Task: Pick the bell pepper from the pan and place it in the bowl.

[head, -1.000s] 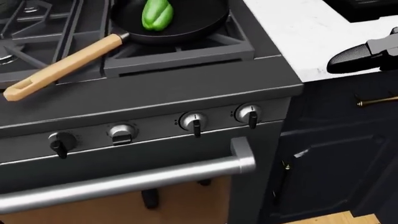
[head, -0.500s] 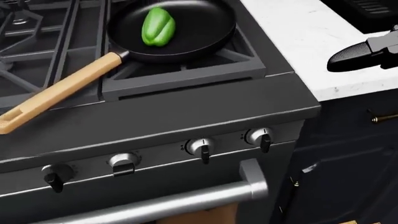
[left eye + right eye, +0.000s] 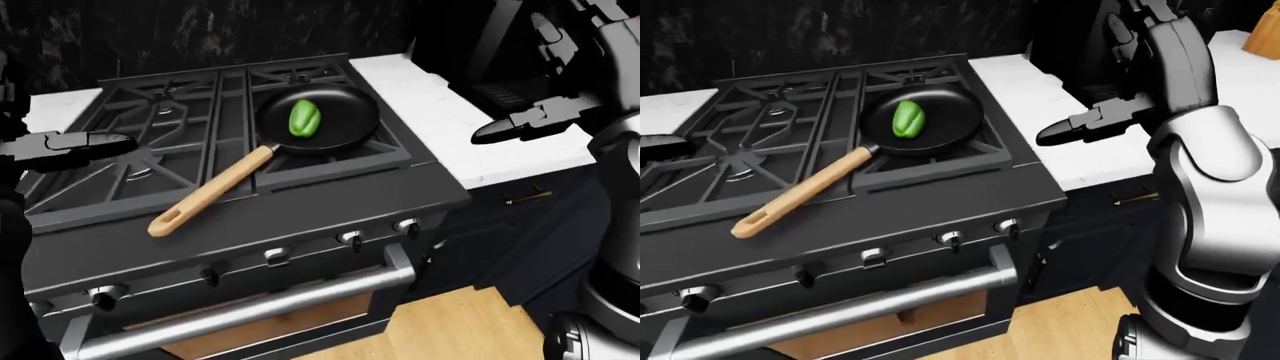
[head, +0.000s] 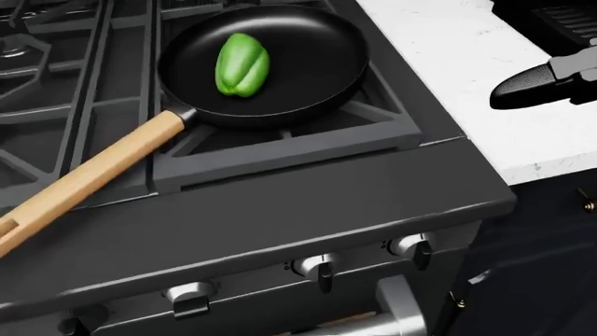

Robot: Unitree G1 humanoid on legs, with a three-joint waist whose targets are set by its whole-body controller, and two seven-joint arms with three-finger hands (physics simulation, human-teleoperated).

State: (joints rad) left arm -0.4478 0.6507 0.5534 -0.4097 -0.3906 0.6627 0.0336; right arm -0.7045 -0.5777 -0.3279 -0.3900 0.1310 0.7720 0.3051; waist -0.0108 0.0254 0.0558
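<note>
A green bell pepper [image 4: 241, 64] lies in a black pan [image 4: 313, 66] with a wooden handle [image 4: 89, 180], on the stove's right-hand burner. My right hand [image 4: 524, 85] hovers over the white counter to the right of the pan, well apart from it, fingers stretched out and empty. My left hand [image 3: 92, 142] shows in the left-eye view over the stove's left side, far from the pan, fingers also stretched out and empty. No bowl shows in any view.
The black stove has grates [image 3: 160, 127], a row of knobs [image 4: 320, 267] and a steel oven bar [image 3: 250, 309]. A white counter [image 4: 467, 56] lies right of it, with a dark appliance [image 4: 560, 17] on it. Dark cabinets and a wooden floor [image 3: 455, 322] lie below.
The whole head view has shifted: the stove and pan sit lower and larger in it, so the camera has moved toward the stove. The right hand keeps its place in the picture.
</note>
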